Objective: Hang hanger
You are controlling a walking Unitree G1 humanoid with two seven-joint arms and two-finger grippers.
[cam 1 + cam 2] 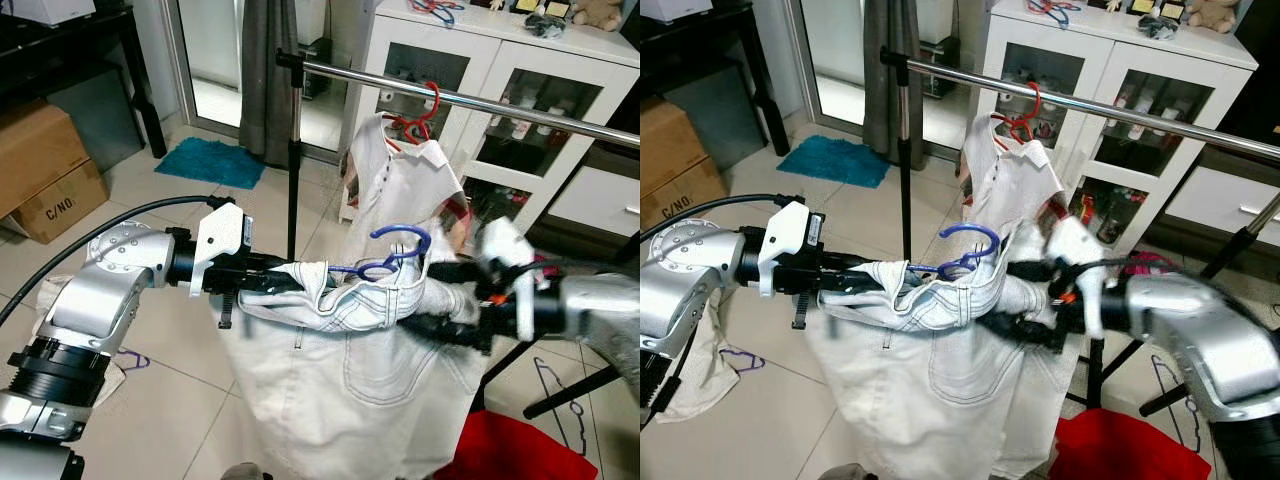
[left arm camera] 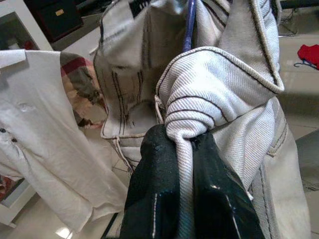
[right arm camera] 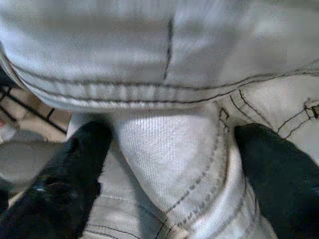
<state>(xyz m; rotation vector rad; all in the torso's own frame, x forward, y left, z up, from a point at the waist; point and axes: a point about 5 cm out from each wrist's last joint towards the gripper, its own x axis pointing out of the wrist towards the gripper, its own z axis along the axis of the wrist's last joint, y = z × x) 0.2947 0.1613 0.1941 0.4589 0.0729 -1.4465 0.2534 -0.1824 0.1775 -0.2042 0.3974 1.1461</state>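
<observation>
A blue hanger [image 1: 400,250] sits in the waistband of a pair of white jeans [image 1: 350,380], its hook standing up above the cloth. My left gripper [image 2: 187,149] is shut on a bunched fold of the waistband, at the jeans' left end [image 1: 265,280]. My right gripper [image 3: 174,174] is at the jeans' right end [image 1: 450,325], blurred, its fingers apart with thick denim lying between them. The jeans hang stretched between both grippers, below and in front of the chrome rail [image 1: 480,100]. A white shirt [image 1: 400,190] on a red hanger [image 1: 420,120] hangs on that rail.
The rack's black upright pole [image 1: 293,160] stands just behind my left gripper. A white glass-door cabinet [image 1: 520,70] is behind the rail. Cardboard boxes [image 1: 40,170] stand at the far left, a teal mat [image 1: 215,160] by the door. A red cloth [image 1: 520,450] lies on the floor at right.
</observation>
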